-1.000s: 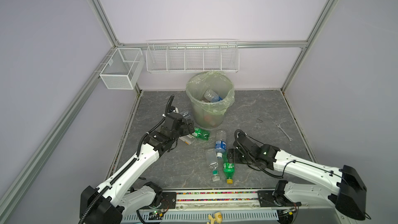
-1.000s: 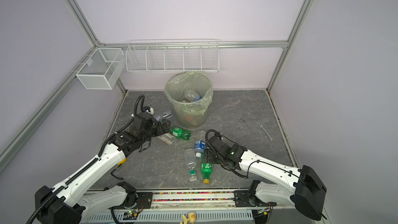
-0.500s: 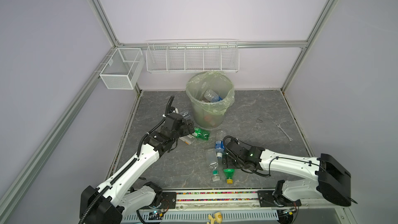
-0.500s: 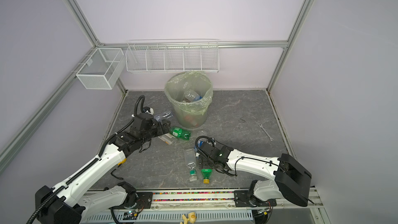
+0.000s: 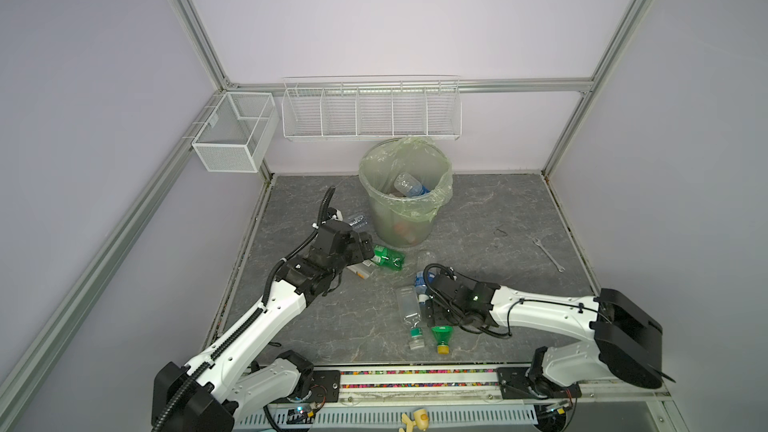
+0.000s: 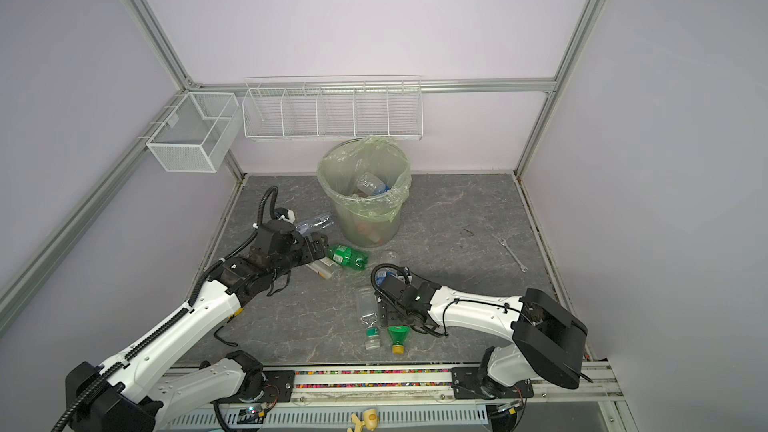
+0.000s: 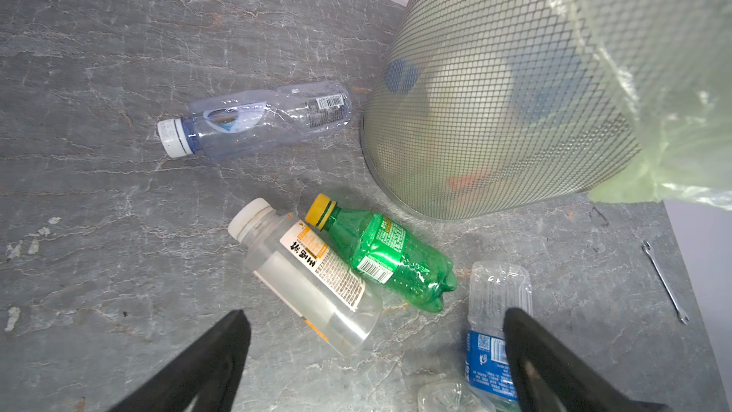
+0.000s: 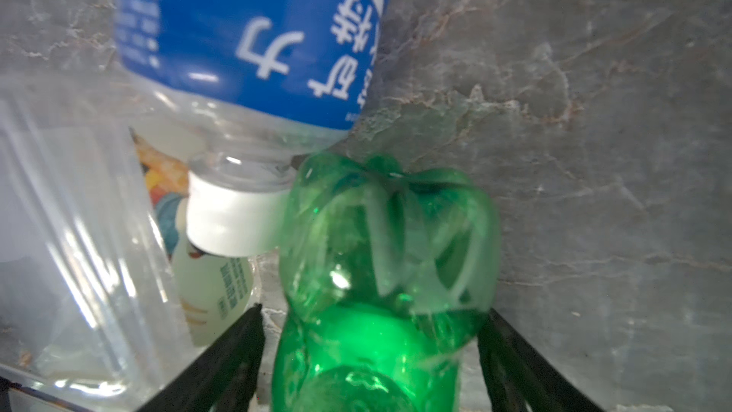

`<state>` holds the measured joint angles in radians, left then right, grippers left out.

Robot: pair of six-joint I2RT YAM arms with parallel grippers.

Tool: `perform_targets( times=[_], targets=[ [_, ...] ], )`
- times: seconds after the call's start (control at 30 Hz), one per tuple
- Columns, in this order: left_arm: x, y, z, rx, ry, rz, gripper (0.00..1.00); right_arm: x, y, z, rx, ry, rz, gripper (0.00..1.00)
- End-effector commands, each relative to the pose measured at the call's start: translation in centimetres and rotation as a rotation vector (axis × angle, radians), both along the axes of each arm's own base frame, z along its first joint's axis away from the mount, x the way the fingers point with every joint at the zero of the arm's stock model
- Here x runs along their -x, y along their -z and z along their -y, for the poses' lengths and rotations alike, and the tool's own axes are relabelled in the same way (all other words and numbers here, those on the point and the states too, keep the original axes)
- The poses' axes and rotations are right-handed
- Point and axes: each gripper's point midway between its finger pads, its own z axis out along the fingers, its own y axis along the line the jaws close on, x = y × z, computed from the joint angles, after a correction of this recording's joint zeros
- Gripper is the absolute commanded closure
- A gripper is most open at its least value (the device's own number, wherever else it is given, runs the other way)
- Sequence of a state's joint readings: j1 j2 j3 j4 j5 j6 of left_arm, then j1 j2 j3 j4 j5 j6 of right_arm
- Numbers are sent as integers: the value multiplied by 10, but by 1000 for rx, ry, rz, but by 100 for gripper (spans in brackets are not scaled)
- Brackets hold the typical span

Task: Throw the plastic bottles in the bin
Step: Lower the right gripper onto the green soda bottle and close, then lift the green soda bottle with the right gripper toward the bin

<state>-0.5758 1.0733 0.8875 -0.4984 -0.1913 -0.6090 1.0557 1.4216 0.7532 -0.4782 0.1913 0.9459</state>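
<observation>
The right gripper sets spread jaws astride the green bottle, not yet pinching; its rounded base could squirt free. The left gripper hangs spread.

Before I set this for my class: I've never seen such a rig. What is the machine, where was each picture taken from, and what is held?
Two white robot arms with pincer grippers stand at a grey table. Two pictures look down from overhead; two come from cameras on the wrists. Plastic bottles lie near a lined bin, some already inside. The left gripper hangs open above them, holding nothing. The right gripper straddles a green bottle, not yet clamped.
</observation>
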Motion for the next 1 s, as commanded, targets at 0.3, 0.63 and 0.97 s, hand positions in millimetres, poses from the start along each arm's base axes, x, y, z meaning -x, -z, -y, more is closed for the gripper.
perform_targets(
  times=[0.3, 0.63, 0.97],
  targets=[
    [1, -1, -5, -2, -19, 8, 1, 0, -6, 4, 5, 19, 8, 38],
    [-2, -6, -3, -2, -16, 15, 1, -13, -45, 27, 34, 53, 121, 42],
    [2, -3, -5, 9, -26, 4, 1, -25, -78, 50, -14, 122, 201, 43]
  ],
)
